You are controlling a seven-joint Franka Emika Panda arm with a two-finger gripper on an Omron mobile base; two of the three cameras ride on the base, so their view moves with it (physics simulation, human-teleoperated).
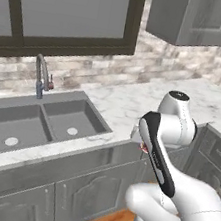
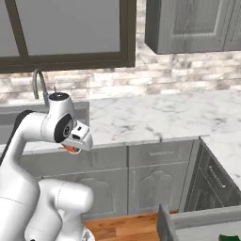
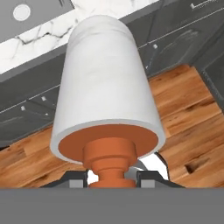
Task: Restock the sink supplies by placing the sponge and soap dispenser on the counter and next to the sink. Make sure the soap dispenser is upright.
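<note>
The soap dispenser (image 3: 109, 83) is a white cylinder with an orange cap and pump neck. My gripper (image 3: 111, 178) is shut on that orange neck, and the white body points away from the hand. Behind it are wooden floor and grey cabinet fronts. In the right base view an orange bit of the soap dispenser (image 2: 71, 148) shows under the hand, in front of the counter's (image 2: 155, 115) edge. The sink (image 1: 40, 119) lies to the left with its faucet (image 1: 41, 76). A small green thing (image 2: 229, 238), perhaps the sponge, sits in an open drawer at the bottom right.
An open grey drawer (image 2: 188, 220) juts out low on the right. Grey wall cabinets (image 2: 188, 23) hang over the counter, with a dark-framed window (image 1: 67, 9) behind the sink. The counter turns a corner at the right (image 1: 218, 112).
</note>
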